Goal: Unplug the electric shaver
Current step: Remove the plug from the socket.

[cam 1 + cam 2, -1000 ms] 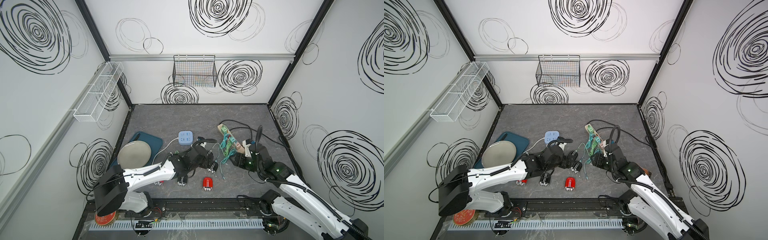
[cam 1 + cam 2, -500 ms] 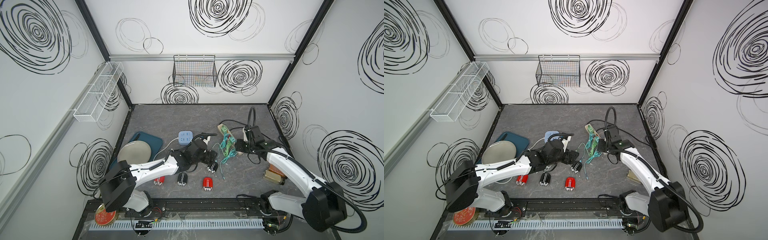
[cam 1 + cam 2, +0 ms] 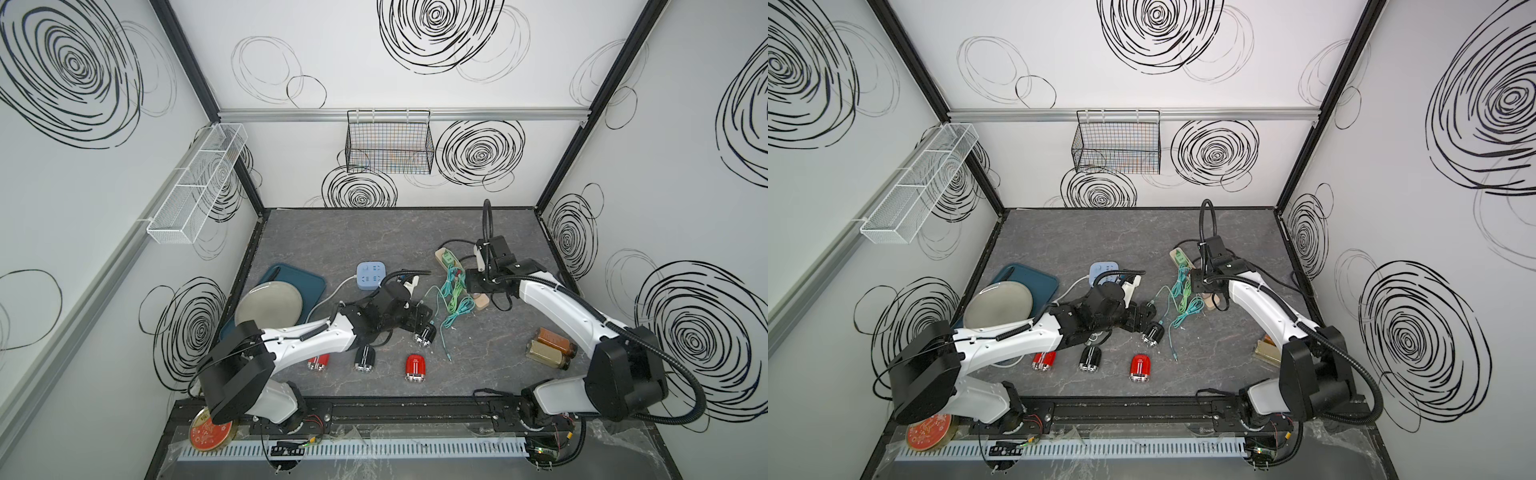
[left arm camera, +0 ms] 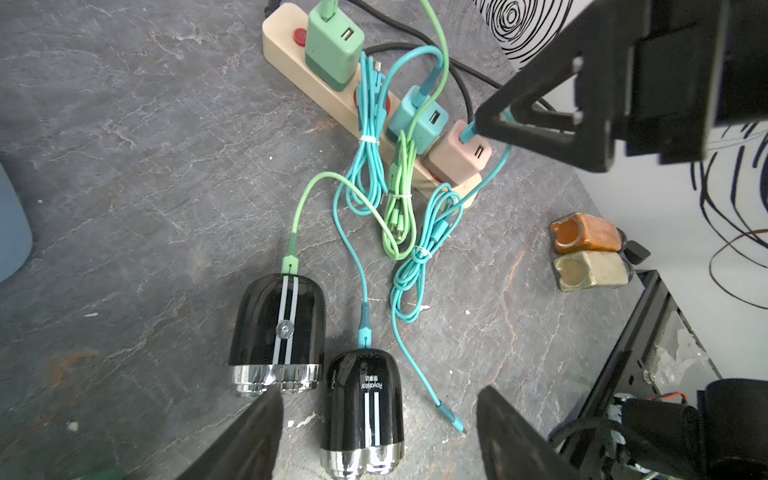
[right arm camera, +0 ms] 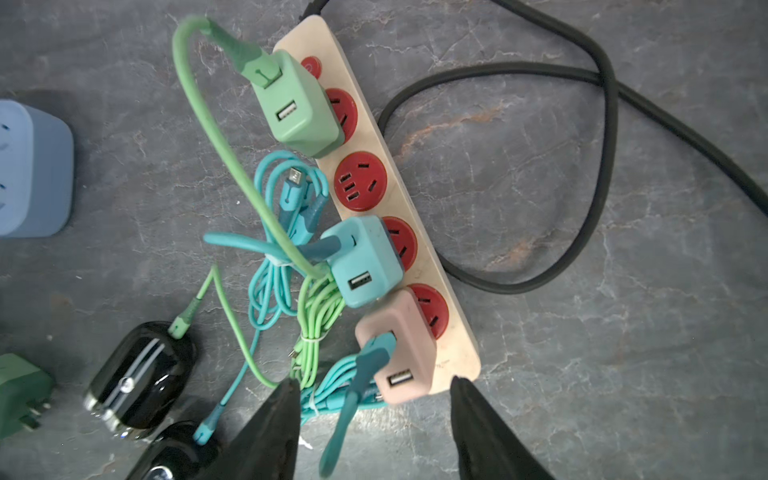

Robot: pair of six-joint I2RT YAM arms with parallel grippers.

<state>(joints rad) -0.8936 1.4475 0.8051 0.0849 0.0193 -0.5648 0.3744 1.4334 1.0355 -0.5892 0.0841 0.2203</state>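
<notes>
It looks like the approach: the left gripper [image 4: 380, 397] gapes empty over a black shaver [image 4: 365, 419], the right gripper [image 5: 374, 384] gapes empty over the pink charger [image 5: 399, 345] on the power strip [image 5: 459, 357], so next probably means clamping the shaver and pulling its cable [image 4: 365, 328].

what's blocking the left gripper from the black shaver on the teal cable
Nothing visible: the left gripper hangs open over the black shaver, a finger on each side. The second black shaver lies close by one finger, a loose teal cable end by the other.
</notes>
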